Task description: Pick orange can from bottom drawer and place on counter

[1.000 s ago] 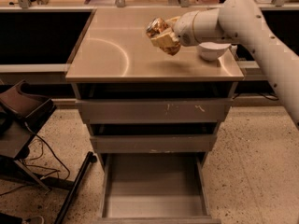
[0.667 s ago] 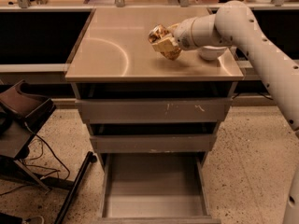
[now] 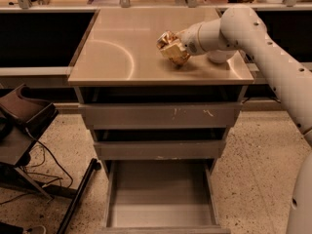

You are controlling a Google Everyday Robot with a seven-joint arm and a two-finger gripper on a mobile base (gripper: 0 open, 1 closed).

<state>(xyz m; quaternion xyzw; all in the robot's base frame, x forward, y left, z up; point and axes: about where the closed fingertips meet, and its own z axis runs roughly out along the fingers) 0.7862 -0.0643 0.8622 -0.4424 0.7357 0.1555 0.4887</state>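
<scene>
My gripper [image 3: 170,48] is over the right half of the counter [image 3: 112,57], close above or on its tan top. It is opening around the orange can [image 3: 168,43], a shiny gold-brown can tilted; the fingers and the can are hard to tell apart. The white arm reaches in from the right. The bottom drawer [image 3: 161,216] is pulled out below, and its grey tray shows nothing inside. The two drawers above it are pushed in.
A white bowl [image 3: 222,57] sits on the counter's right side, partly behind my wrist. A dark chair-like stand [image 3: 22,126] with cables is at the left. A black bar [image 3: 78,199] lies on the floor by the open drawer. A cluttered shelf runs along the back.
My gripper with the can has come down toward the counter top, with hardly any sideways shift. The drawers have not moved.
</scene>
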